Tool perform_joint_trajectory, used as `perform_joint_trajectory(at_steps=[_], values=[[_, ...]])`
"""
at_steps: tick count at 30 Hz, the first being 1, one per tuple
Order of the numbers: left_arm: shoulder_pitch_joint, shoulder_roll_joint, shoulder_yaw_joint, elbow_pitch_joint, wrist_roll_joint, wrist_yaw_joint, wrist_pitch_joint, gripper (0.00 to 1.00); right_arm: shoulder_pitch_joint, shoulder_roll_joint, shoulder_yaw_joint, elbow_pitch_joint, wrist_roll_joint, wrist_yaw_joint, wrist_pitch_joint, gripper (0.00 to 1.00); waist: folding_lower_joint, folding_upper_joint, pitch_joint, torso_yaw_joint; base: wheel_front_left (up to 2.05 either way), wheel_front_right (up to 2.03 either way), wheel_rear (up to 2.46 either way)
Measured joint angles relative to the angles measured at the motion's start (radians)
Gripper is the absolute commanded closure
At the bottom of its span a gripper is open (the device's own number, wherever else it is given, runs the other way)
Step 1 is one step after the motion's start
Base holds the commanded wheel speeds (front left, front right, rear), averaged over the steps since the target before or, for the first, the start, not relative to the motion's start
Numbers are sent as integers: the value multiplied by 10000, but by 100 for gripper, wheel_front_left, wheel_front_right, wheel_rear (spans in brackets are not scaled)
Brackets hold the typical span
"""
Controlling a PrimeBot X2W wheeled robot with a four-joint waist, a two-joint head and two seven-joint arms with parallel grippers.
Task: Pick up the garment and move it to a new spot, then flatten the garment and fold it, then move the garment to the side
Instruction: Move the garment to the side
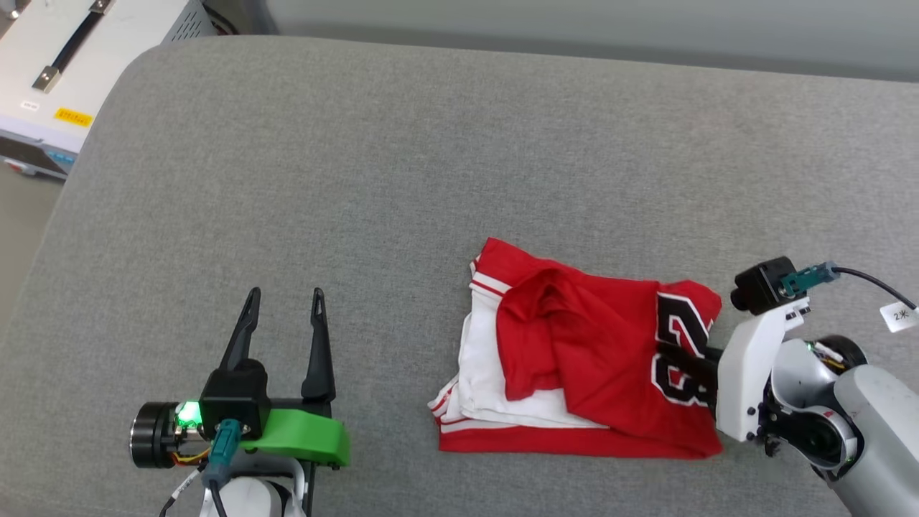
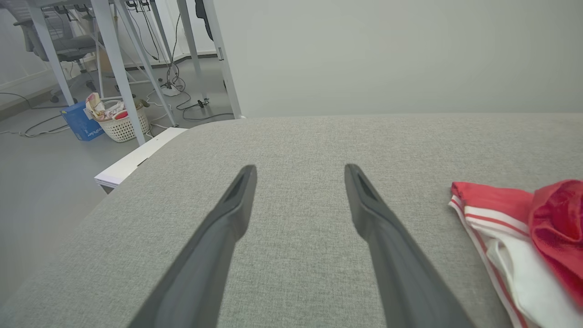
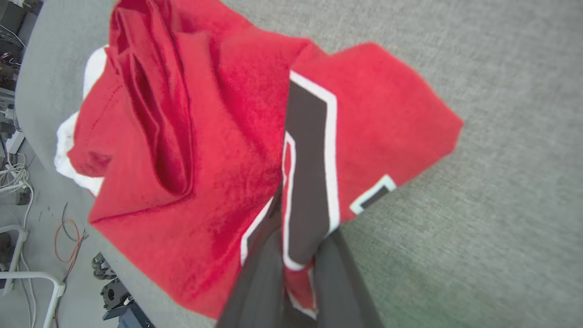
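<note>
The garment (image 1: 574,352) lies folded in a rumpled bundle on the grey padded surface (image 1: 359,179), right of centre: red body, white sleeve with striped trim at its left, black white-outlined digits at its right end. My right gripper (image 1: 668,353) reaches in from the right and is shut on the printed right edge. In the right wrist view its fingers (image 3: 268,255) pinch the garment (image 3: 205,136) at the black numeral, with the gripper (image 3: 303,228) low in that view. My left gripper (image 1: 285,294) rests open at lower left, apart from the cloth. It (image 2: 300,168) holds nothing, and the garment (image 2: 501,218) lies to its right.
A white equipment case (image 1: 64,64) stands beyond the surface's rounded far-left corner. In the left wrist view, metal table legs (image 2: 114,59), a white basket (image 2: 120,123), a blue box (image 2: 79,120) and floor cables lie past the far edge. A pale wall rises behind.
</note>
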Motion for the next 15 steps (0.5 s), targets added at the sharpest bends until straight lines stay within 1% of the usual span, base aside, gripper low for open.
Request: perform_joint_trajectory(at_steps=[2, 5, 11, 12, 13, 15], values=[[64, 0, 48, 0, 0, 8, 0, 0, -175, -150, 194, -316, -130, 0, -284, 100, 0, 0, -114, -97, 0, 0, 0], [234, -4, 132, -17, 0, 27, 0, 0, -547, -500, 500, -894, -186, 0, -357, 100, 0, 0, -257, -329, 0, 0, 0], [362, -2, 305, -150, 0, 48, 2, 0, -905, -1411, 857, -1975, -127, 0, 153, 100, 0, 0, -435, -1029, 0, 0, 0], [373, -4, 318, -194, 0, 79, 0, 0, -916, -1570, 825, -2080, -81, 0, 222, 100, 0, 0, -451, -1175, 0, 0, 0], [382, 2, 382, -336, 6, 98, 2, 0, -928, -1935, 665, -2234, 0, 0, 359, 100, 0, 0, -463, -1590, 0, 0, 0], [379, 10, 401, -414, 17, 98, 0, 0, -940, -2180, 497, -2251, 13, 0, 426, 100, 0, 0, -438, -1892, 0, 0, 0]])
